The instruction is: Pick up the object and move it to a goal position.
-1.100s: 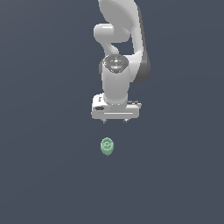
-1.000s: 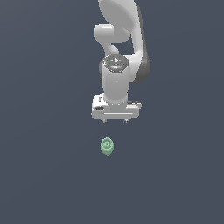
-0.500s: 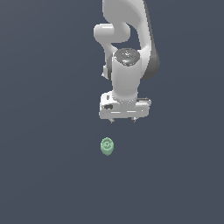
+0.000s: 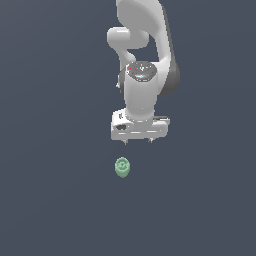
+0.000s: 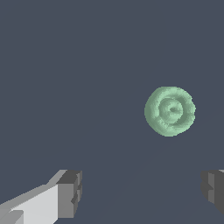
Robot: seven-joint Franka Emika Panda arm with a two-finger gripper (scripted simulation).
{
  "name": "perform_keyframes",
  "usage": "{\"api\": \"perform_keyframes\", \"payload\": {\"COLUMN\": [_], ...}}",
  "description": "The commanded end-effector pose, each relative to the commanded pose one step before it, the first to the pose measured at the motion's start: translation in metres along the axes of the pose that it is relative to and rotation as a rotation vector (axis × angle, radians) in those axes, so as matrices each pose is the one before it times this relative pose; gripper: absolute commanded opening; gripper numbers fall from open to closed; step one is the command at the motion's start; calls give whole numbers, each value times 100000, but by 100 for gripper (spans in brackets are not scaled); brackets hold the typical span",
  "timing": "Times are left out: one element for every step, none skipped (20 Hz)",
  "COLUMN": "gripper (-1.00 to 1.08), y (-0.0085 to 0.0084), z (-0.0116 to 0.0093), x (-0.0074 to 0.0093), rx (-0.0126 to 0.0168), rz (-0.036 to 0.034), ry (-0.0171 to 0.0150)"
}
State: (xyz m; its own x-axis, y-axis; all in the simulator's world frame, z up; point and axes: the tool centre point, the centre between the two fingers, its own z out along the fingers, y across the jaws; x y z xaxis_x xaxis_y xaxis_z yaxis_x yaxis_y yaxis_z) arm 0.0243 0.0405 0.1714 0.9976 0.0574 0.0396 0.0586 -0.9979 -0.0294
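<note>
A: Where's the object (image 4: 122,167) right now?

B: Low and a little left of centre in the exterior view, lying on the plain dark floor (image 4: 50,200). It's apart from the gripper (image 4: 138,142), which hangs above it in the frame and slightly toward the right. Nothing touches it.

A: And the claw?

B: Spread wide and empty. In the wrist view the two dark fingertips (image 5: 70,192) sit at the lower corners with bare floor between them, and the object (image 5: 169,110) shows at centre right — outside the line between the fingers, not in the gap.

A: So what could go wrong?

B: Mostly alignment, I'd judge. If the arm drops straight down from here, the fingers look likely to land beside the lump, or one tip could come down on it and knock it away. It's rounded and bumpy, so a glancing push could probably roll it.

A: And if it does get centred?

B: Then the grip itself. It's narrower than the gripper — the fingers have a long way to close, and an off-centre squeeze on a curved, uneven surface might squirt it out. I can't see a goal marker in either view, so I can't say how far a carry would be.
</note>
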Motion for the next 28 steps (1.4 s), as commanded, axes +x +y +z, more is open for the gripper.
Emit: {"api": "perform_keyframes", "payload": {"gripper": [100, 100, 100, 100, 100, 100, 100, 100, 100, 100, 100, 100, 100, 100, 100, 100, 100, 100, 100, 100, 100, 100, 100, 100, 100, 100, 100, 100], "y": [700, 339, 377, 411, 447, 488, 512, 487, 458, 428, 397, 365, 333, 298, 262, 230, 195, 160, 127, 86, 60, 35, -82, 2, 6, 9, -21, 16], "z": [596, 290, 321, 354, 387, 422, 443, 425, 402, 377, 351, 324, 296, 268, 239, 207, 177, 145, 112, 82, 46, 10, -40, 44, 132, 219, 301, 391], "x": [611, 301, 319, 335, 349, 360, 357, 322, 287, 254, 225, 197, 171, 148, 127, 106, 88, 70, 53, 38, 21, 3, -75, 0, -1, -2, 2, -6], "rx": [-294, -140, -153, -166, -179, -191, -197, -185, -172, -159, -145, -132, -119, -106, -94, -81, -68, -55, -42, -32, -16, 0, 29, 0, 0, 0, -7, 0], "rz": [-997, -523, -568, -617, -666, -710, -733, -691, -643, -596, -548, -499, -450, -405, -360, -309, -262, -213, -163, -123, -62, 0, 202, 0, 0, 0, -48, 0], "ry": [-429, -190, -212, -232, -253, -274, -287, -274, -259, -243, -226, -208, -189, -172, -154, -132, -113, -93, -71, -54, -27, 0, -37, 0, 0, 0, 5, 0]}}
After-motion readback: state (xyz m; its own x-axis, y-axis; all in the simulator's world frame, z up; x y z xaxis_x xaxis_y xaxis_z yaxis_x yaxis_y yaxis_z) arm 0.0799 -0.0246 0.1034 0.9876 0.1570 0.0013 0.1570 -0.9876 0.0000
